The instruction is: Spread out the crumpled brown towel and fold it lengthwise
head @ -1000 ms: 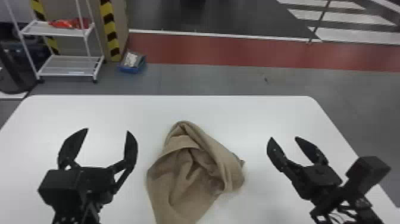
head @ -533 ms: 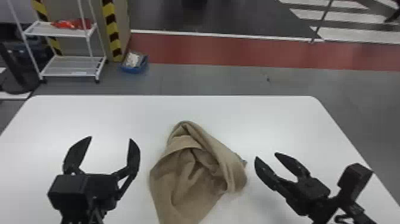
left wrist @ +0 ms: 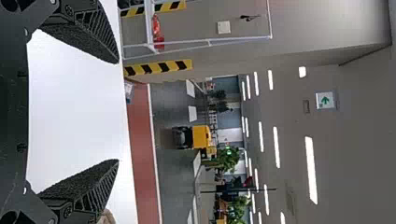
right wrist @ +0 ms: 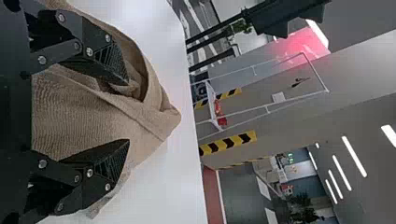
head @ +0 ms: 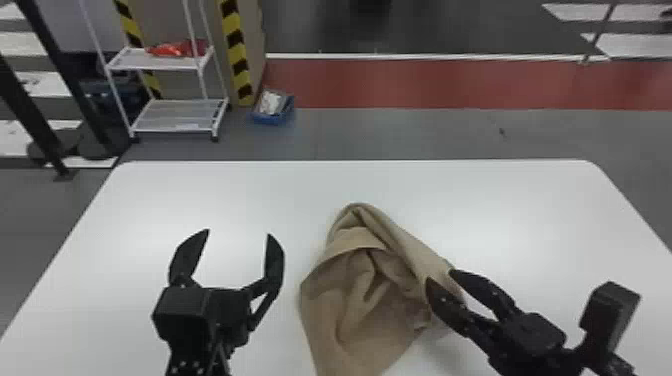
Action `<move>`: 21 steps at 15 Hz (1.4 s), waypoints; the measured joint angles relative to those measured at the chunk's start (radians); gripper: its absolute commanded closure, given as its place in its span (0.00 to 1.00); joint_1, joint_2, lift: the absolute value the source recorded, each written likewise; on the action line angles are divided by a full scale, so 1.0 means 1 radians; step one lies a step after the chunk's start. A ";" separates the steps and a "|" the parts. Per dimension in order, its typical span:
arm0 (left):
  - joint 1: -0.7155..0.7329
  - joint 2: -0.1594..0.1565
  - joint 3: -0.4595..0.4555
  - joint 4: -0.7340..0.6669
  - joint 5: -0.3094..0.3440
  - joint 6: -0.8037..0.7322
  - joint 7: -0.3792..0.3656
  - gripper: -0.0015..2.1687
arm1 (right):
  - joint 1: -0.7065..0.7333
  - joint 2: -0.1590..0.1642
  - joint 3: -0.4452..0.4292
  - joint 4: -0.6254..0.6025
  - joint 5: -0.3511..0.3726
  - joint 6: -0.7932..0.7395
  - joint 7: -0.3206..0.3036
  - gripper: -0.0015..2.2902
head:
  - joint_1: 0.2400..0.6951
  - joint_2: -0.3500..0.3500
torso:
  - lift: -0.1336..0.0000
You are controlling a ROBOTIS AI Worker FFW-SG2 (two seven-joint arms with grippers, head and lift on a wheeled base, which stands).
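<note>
Left wrist view shows a white sign bearing a green arrow.

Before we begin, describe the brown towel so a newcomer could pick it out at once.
Find the big white table. Midway across it, between the open left claw and the closing right claw, whose tips reach its edge in the head view, lies the towel. It is crumpled brown cloth in loose folds, unlike the black claws beside it.
</note>
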 measured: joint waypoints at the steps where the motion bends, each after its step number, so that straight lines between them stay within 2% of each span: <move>1: 0.000 0.000 -0.001 0.002 -0.001 0.000 0.000 0.06 | -0.001 0.000 0.012 -0.005 0.027 0.012 -0.008 0.34 | 1.00 0.57 | 0.07; 2: -0.002 0.001 -0.001 0.005 -0.001 0.000 -0.001 0.06 | -0.006 0.000 0.020 -0.005 0.046 0.029 -0.010 0.39 | 1.00 0.57 | 0.07; 3: -0.003 0.001 -0.001 0.007 -0.001 -0.002 -0.003 0.06 | -0.014 0.000 0.023 -0.005 0.058 0.055 -0.010 0.56 | 1.00 0.57 | 0.07; 4: -0.003 0.001 -0.001 0.008 -0.001 -0.003 -0.004 0.06 | -0.020 0.000 0.025 -0.003 0.064 0.074 -0.010 0.66 | 1.00 0.58 | 0.07; 6: -0.004 0.000 -0.004 0.008 -0.001 -0.003 -0.005 0.06 | -0.024 0.000 0.026 -0.007 0.068 0.093 -0.009 0.77 | 1.00 0.58 | 0.07; 9: -0.006 -0.001 -0.008 0.009 -0.001 -0.003 -0.009 0.06 | -0.017 0.000 0.015 -0.057 0.054 0.094 -0.008 0.77 | 1.00 0.57 | 0.07; 12: -0.008 -0.001 -0.018 0.010 -0.005 -0.003 -0.006 0.06 | -0.019 0.001 -0.034 -0.126 -0.011 0.093 -0.025 0.77 | 1.00 0.53 | 0.07; 14: -0.008 0.002 -0.023 0.010 -0.007 -0.003 -0.003 0.06 | -0.043 0.004 -0.107 -0.152 -0.072 0.085 -0.075 0.77 | 1.00 0.48 | 0.07; 16: -0.008 0.004 -0.025 0.007 -0.007 -0.003 -0.003 0.06 | -0.101 0.005 -0.197 -0.117 -0.126 0.076 -0.105 0.77 | 1.00 0.37 | 0.07; 17: -0.007 0.005 -0.027 0.006 -0.011 -0.003 -0.003 0.06 | -0.150 0.002 -0.239 -0.060 -0.134 0.079 -0.108 0.74 | 1.00 0.33 | 0.07; 19: -0.005 0.006 -0.034 0.001 -0.022 -0.001 -0.005 0.06 | -0.253 -0.018 -0.276 0.115 -0.098 0.085 -0.110 0.53 | 1.00 0.23 | 0.07; 20: -0.003 0.008 -0.037 -0.003 -0.025 0.000 -0.008 0.06 | -0.295 -0.026 -0.285 0.219 -0.066 0.061 -0.134 0.36 | 1.00 0.21 | 0.07; 21: -0.002 0.010 -0.039 -0.005 -0.026 0.002 -0.012 0.06 | -0.317 -0.030 -0.298 0.295 -0.044 0.025 -0.161 0.07 | 1.00 0.17 | 0.07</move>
